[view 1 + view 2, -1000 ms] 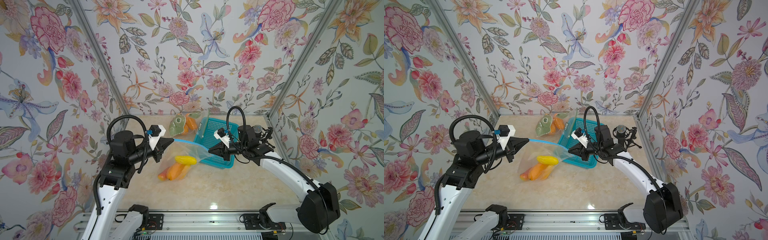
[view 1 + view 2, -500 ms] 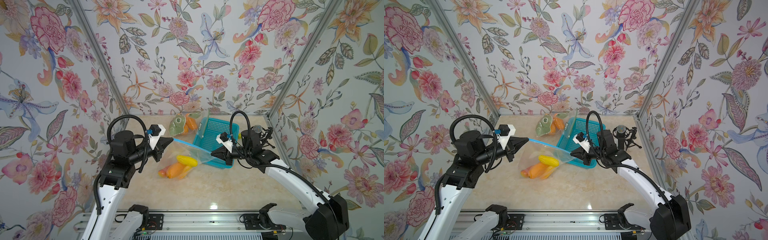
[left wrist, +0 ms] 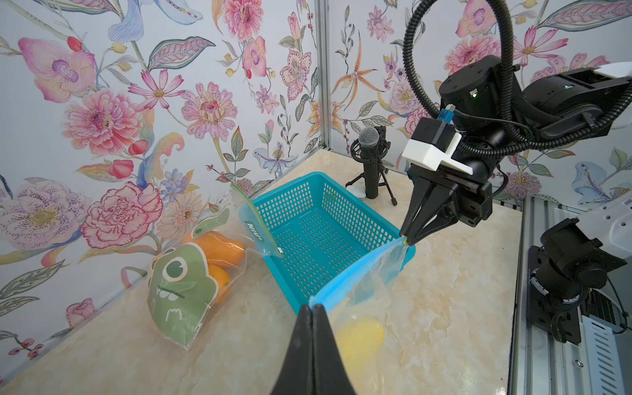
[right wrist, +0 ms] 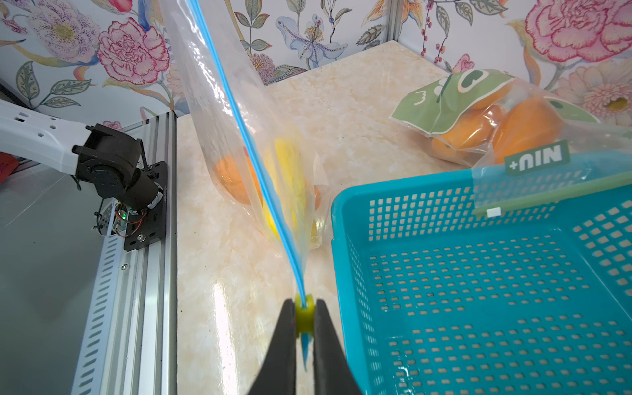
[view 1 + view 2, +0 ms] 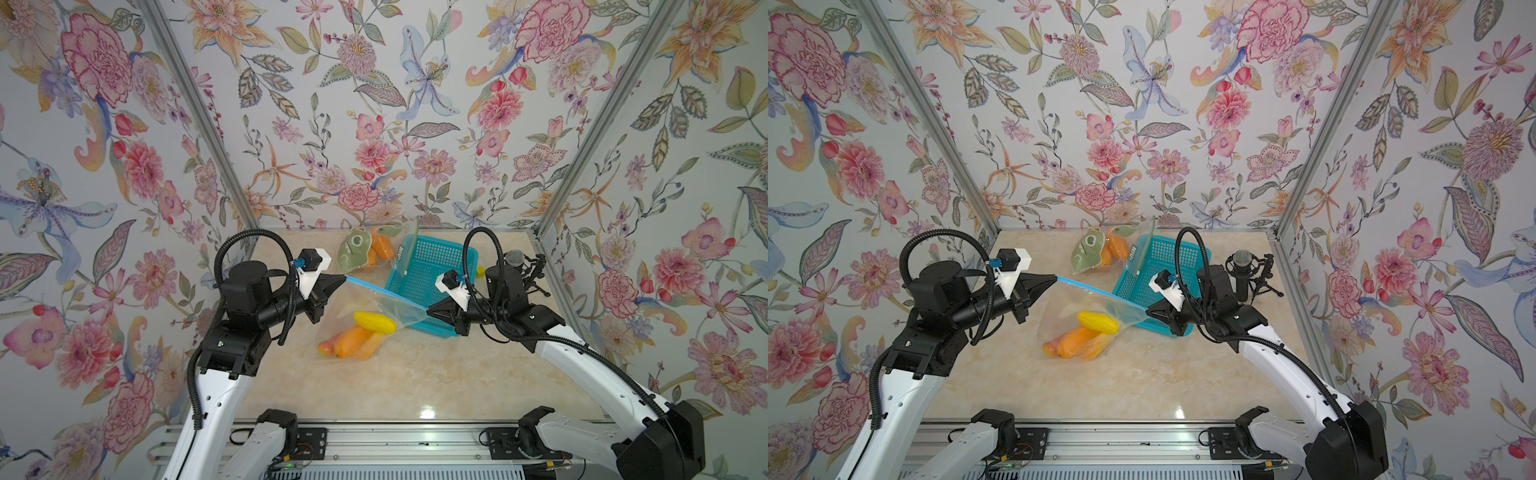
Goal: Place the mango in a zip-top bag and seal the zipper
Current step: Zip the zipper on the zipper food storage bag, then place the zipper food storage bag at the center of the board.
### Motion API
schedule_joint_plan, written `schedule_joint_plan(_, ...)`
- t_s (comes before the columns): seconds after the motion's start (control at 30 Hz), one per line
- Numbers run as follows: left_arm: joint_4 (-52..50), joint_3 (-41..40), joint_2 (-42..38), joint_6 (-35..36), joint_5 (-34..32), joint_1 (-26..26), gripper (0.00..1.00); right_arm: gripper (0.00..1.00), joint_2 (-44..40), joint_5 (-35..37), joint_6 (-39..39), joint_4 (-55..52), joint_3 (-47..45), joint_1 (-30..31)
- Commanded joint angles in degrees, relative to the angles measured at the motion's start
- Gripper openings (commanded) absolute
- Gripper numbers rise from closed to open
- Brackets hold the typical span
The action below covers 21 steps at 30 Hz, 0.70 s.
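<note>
Inside the bag (image 5: pixel 353 300) lies a yellow mango (image 5: pixel 375 323).

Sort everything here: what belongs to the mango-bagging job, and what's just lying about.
Job: clear zip-top bag, its slider, yellow mango and orange fruit inside, left gripper, right gripper.
Lying about: teal basket, green-printed fruit bag, microphone.

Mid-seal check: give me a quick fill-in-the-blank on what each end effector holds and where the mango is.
The left end effector is shut on the ____ zipper strip of the zip-top bag.
The right end effector pinches the zipper's yellow-green ____.
The yellow mango lies ____ the bag.
Missing words: blue; slider; inside.
</note>
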Motion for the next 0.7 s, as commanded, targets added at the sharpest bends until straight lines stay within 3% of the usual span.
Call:
schedule_joint_plan(0.0, 1.6, 1.1, -0.4, -1.0, -0.2, 0.8, 0.00, 0.13, -0.8, 1.3, -1.1, -2.8, -0.3, 0.0)
schedule_joint_plan(0.1, 2.2, 0.3, -0.4, -1.0, 3.0, 0.7, 0.00, 0.24, -0.6, 0.5, -0.2, -2.6, 2.3, 0.1)
schedule_joint_plan(0.17, 2.2, -0.3, -0.4, -0.4, 6.0, 0.5, 0.00, 0.42, -0.3, 0.1, 0.2, -2.5, 4.3, 0.3)
schedule_joint_plan(0.27, 1.8, -1.0, -0.5, 0.3, 8.1, 0.0, 0.00, 0.56, 0.4, -0.2, 0.4, -1.7, 7.7, 1.1)
schedule_joint_plan(0.67, 1.4, -1.0, -0.6, 0.3, 9.0, -0.7, 0.00, 0.70, 14.9, -4.9, -1.6, 0.4, 25.5, 8.3)
